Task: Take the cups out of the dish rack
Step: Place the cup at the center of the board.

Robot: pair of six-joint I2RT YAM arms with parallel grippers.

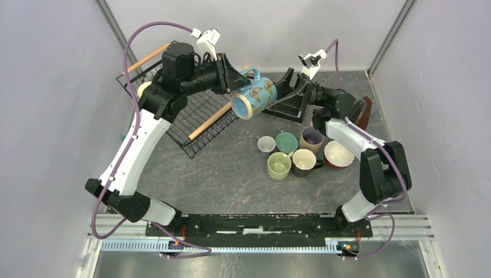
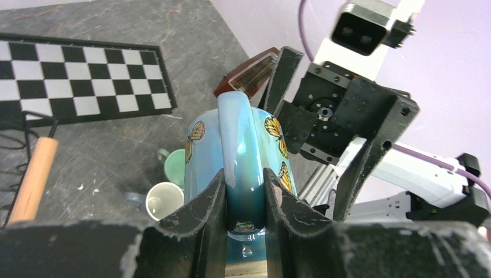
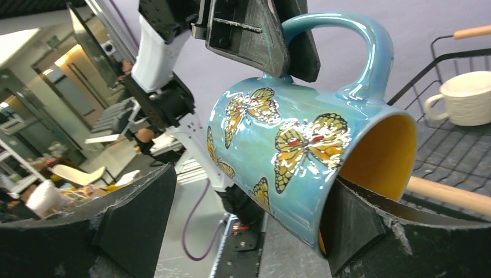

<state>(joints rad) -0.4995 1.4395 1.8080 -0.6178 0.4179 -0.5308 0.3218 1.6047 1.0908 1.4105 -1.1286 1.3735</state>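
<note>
A blue mug with orange butterflies and a yellow inside (image 1: 255, 95) hangs in the air between the arms, tilted with its base down-left. My left gripper (image 1: 234, 75) is shut on its handle, which sits between the fingers in the left wrist view (image 2: 244, 191). My right gripper (image 1: 278, 95) is open around the mug (image 3: 289, 145). One of its fingers (image 3: 347, 226) is at the mug's mouth and the other (image 3: 133, 220) stands well off the wall. The black wire dish rack (image 1: 197, 121) lies at the back left and holds a cream cup (image 1: 143, 88).
Several cups stand on the table right of the rack: grey-white (image 1: 266, 143), teal (image 1: 286, 142), beige-pink (image 1: 312, 137), light green (image 1: 279, 165), black with a cream inside (image 1: 304, 161), white (image 1: 339, 154). The brown metronome (image 1: 363, 113) and a checkered board (image 2: 87, 75) lie at the back.
</note>
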